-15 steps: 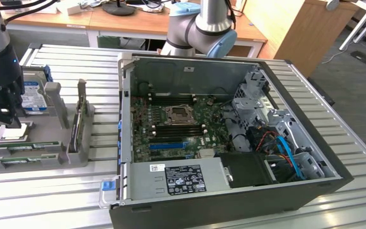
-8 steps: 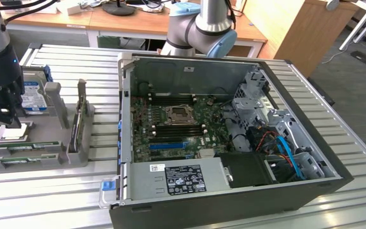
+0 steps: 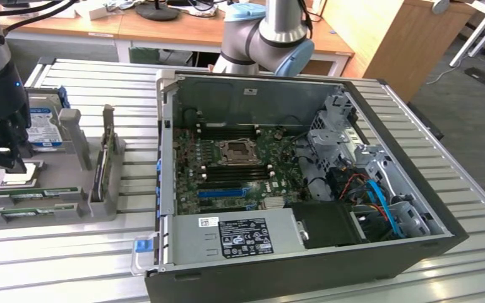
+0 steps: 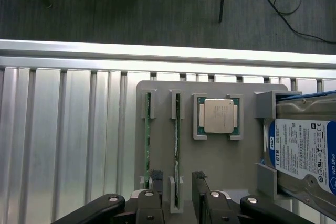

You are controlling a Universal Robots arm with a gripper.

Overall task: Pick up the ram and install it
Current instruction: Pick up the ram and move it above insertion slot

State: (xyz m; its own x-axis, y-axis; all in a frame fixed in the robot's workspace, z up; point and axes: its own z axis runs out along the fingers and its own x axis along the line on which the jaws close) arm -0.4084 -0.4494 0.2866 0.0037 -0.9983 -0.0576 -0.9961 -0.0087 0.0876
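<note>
Two green ram sticks stand on edge in slots of a grey fixture. One ram stick runs between my fingertips; the other ram stick lies beside it, outside them. My gripper is open, one finger on each side of the stick, apart from it. In the exterior view the gripper hangs over the fixture at the exterior view's left, with the ram sticks lying near the fixture's front. The open computer case shows the motherboard's black memory slots.
A square silver processor and a hard drive with a blue-white label sit in the same fixture. Everything rests on a slatted metal table. A second robot arm's base stands behind the case. The processor socket lies between the slots.
</note>
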